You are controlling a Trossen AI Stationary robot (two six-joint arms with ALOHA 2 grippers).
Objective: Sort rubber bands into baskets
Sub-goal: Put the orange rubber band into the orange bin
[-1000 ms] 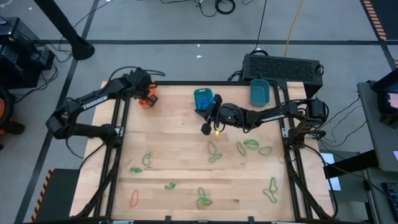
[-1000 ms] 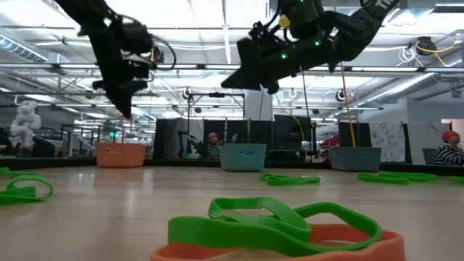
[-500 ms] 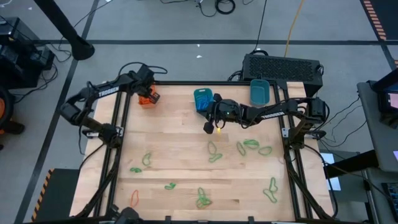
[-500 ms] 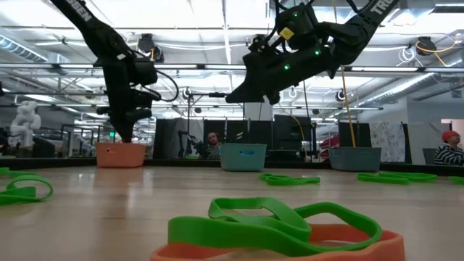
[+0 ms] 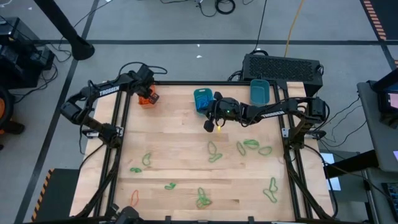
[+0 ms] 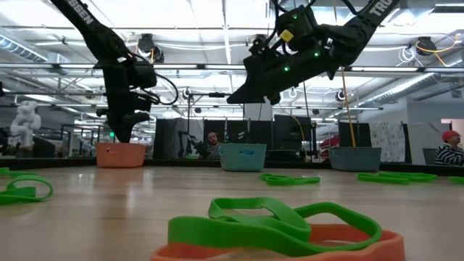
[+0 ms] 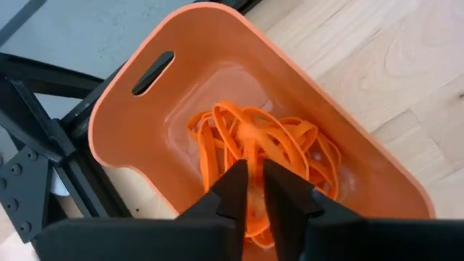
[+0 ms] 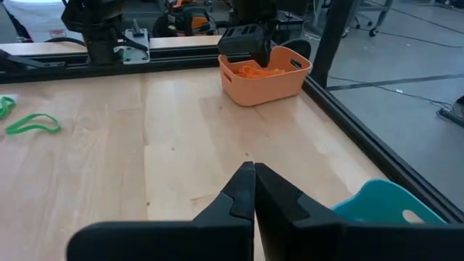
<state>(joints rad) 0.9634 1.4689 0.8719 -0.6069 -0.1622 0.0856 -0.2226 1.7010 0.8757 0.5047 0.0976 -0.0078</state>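
Left jaws over orange basket; right jaws raised near middle teal basket.

Left gripper (image 7: 250,190): jaws a narrow gap apart, empty, poised above the orange bands (image 7: 254,141) heaped in the orange basket (image 7: 130,109) at the table's (image 5: 174,149) far left corner. Right gripper (image 8: 254,190): jaws pressed together, empty, above the table beside the middle teal basket (image 5: 201,98). Second teal basket (image 5: 259,91) far right. Green bands (image 5: 252,144) scattered across the table's near half.

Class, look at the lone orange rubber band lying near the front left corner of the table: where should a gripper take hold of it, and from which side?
Grip one strand of the orange rubber band, coming straight down from above. It lies flat on the table as a thin loop.
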